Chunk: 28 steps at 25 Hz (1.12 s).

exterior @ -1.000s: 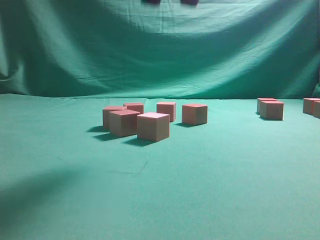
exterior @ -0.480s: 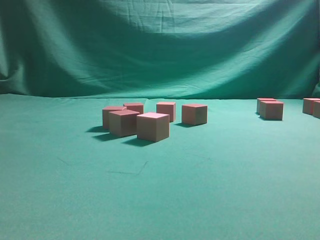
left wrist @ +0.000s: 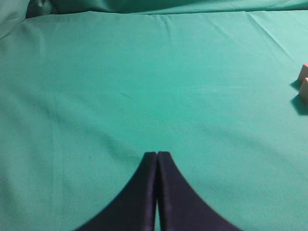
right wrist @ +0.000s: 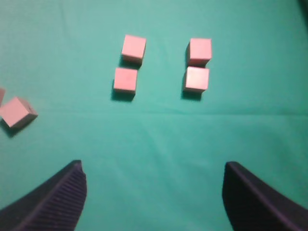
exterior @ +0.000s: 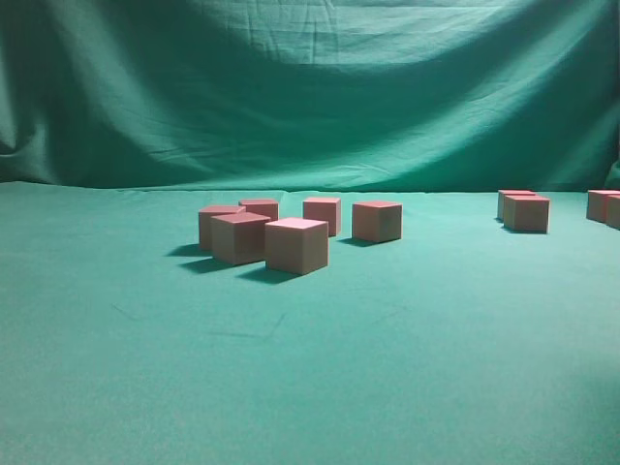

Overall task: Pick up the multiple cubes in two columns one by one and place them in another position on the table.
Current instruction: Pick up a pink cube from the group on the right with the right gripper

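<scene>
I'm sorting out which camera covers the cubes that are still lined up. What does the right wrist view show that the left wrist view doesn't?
Only the right wrist view shows the four cubes standing in two columns of two, and the right gripper open and empty over bare cloth. Only the left wrist view shows the left gripper shut, holding nothing, plus the table's far edge. Both show the green table and, at one frame edge, cubes apart from the columns.

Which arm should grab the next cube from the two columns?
Right. Its open gripper faces the four column cubes; the left gripper is shut over bare table.
</scene>
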{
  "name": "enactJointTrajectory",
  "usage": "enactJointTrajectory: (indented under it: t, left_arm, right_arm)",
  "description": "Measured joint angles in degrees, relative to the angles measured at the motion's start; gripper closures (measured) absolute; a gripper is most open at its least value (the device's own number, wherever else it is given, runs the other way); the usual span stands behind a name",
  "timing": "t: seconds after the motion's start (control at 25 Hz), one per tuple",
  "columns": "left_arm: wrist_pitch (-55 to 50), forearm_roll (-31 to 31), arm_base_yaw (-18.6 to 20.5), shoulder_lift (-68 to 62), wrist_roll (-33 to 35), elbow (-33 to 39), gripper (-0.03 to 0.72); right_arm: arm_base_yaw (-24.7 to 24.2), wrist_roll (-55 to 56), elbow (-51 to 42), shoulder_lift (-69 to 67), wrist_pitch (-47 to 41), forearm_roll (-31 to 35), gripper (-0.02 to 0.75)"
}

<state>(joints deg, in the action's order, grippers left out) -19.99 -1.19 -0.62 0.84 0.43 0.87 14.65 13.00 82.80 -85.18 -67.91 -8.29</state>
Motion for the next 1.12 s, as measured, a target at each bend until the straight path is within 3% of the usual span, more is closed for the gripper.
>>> enactJointTrajectory:
  t: [0.28,0.68,1.12]
  left_arm:
    - [0.00,0.00,0.00,0.00,0.00,0.00,0.688]
    - [0.00,0.00,0.00,0.00,0.00,0.00,0.688]
    - [0.00,0.00,0.00,0.00,0.00,0.00,0.688]
  right_arm:
    - [-0.11,-3.06,-0.65,-14.16,8.17,8.03,0.169]
    - [-0.11,-2.71,-0.65,-27.09,22.43,5.62,0.169]
    - [-0.50,-0.31,-0.65,-32.13,30.32,0.59,0.169]
